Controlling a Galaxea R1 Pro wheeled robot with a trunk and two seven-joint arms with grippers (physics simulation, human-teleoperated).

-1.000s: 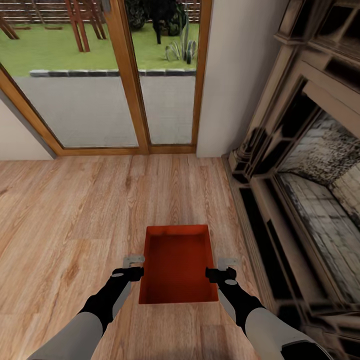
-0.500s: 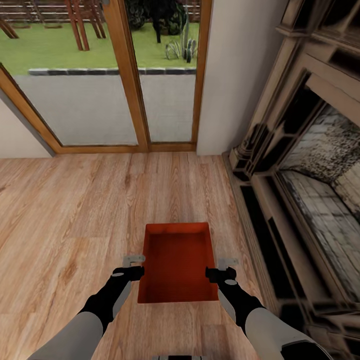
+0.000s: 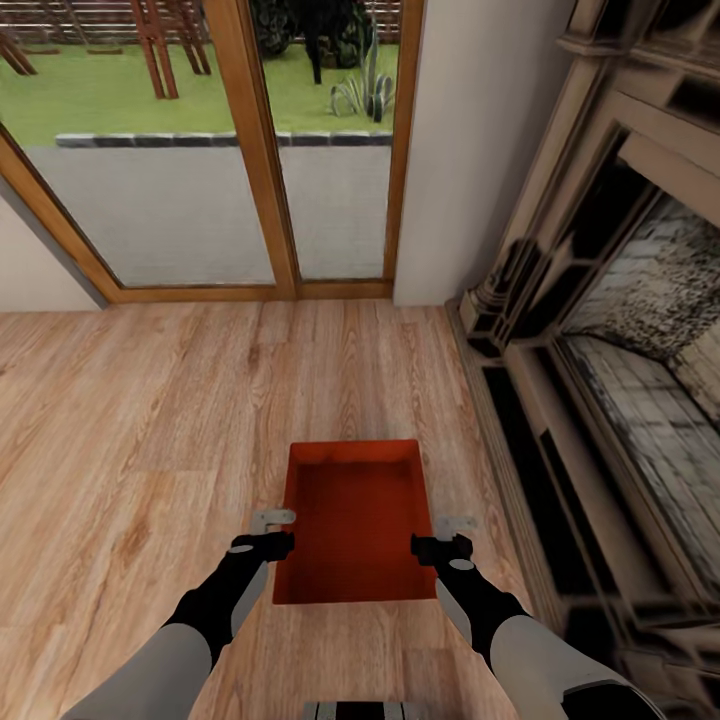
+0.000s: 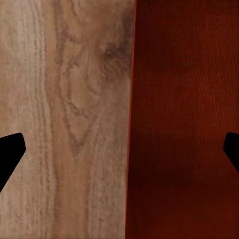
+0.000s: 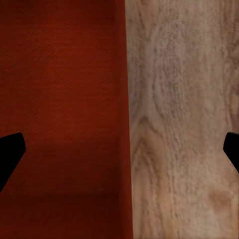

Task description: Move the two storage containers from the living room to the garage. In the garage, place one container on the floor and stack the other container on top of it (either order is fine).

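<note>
Left claw (image 3: pixel 274 520) and right claw (image 3: pixel 452 524) both spread wide, each straddling a side wall of one storage container (image 3: pixel 350 520), not clamped. Wrist views: black fingertips (image 4: pixel 9 154) far apart, wall between. One container, no markings, on wood floor (image 3: pixel 130 420). Fireplace (image 3: pixel 620 330) at 3 o'clock, glass doors (image 3: pixel 200 150) at 12.

Head view high, looking down; wrist views close, each showing a different container (image 3: pixel 352 520) wall.

fireplace (image 3: pixel 640 330) cut off at right edge — maybe brick, blurred.
</note>
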